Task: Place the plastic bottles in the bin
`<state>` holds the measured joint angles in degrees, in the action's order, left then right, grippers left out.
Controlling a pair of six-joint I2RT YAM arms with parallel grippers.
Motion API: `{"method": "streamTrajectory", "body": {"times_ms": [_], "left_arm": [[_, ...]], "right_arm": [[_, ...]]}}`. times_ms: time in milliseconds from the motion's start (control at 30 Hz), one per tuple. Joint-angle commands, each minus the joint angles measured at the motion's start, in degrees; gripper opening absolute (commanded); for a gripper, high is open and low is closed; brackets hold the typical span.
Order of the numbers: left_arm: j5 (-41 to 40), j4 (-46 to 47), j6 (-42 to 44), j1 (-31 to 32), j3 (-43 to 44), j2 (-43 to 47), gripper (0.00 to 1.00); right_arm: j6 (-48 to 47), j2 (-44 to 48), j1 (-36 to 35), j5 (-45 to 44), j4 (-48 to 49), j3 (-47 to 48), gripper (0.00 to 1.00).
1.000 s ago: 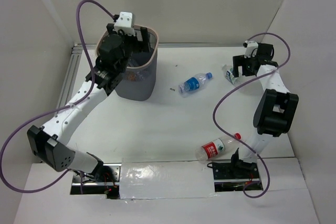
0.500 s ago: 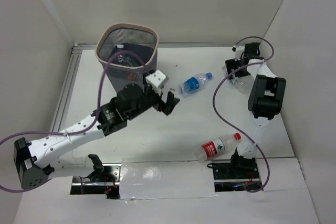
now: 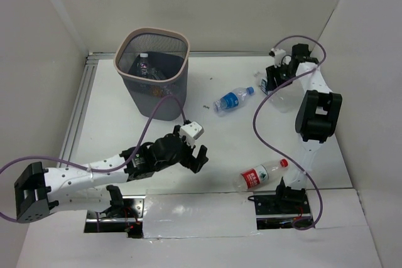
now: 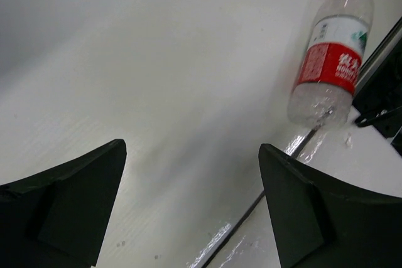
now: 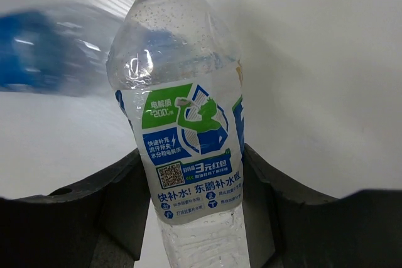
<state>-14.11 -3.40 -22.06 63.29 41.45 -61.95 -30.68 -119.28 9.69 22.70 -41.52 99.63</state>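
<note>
The left pincer (image 3: 196, 157) hangs released and empty on the near side of the bin (image 3: 152, 30). Its jaws face the red-labelled bottle (image 4: 330, 61) lying on the table (image 3: 239, 136) further right. The right pincer (image 5: 191, 218), well to the bin's right, is clenched on a green-labelled bottle (image 5: 188, 149). A blue-labelled bottle (image 3: 232, 100) lies between it and the bin. The step in hand looks like carrying the gripped bottle. The next move calls for swinging it left over the bin's rim before letting go.
</note>
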Motion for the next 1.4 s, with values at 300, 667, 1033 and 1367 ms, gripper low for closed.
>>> {"method": "streamTrajectory", "body": {"times_ms": [300,667,1033,1367], "left_arm": [[-0.57,3.92,-7.73,2.63,-8.05,1.75,0.99],[0.04,5.68,-7.2,3.68,-9.2,2.28,0.98],[0.49,9.63,-1.67,3.69,-9.2,-0.44,1.0],[-2.94,16.22,11.86,1.58,1.08,-13.71,1.0]], "right_arm": [[3.05,15.48,-23.64,23.88,10.36,26.14,0.25],[19.59,7.42,-38.6,22.48,37.55,32.11,0.25],[27.77,-2.18,-41.77,19.32,40.48,37.38,0.77],[31.64,5.02,-34.23,15.45,37.05,36.52,1.0]]}}
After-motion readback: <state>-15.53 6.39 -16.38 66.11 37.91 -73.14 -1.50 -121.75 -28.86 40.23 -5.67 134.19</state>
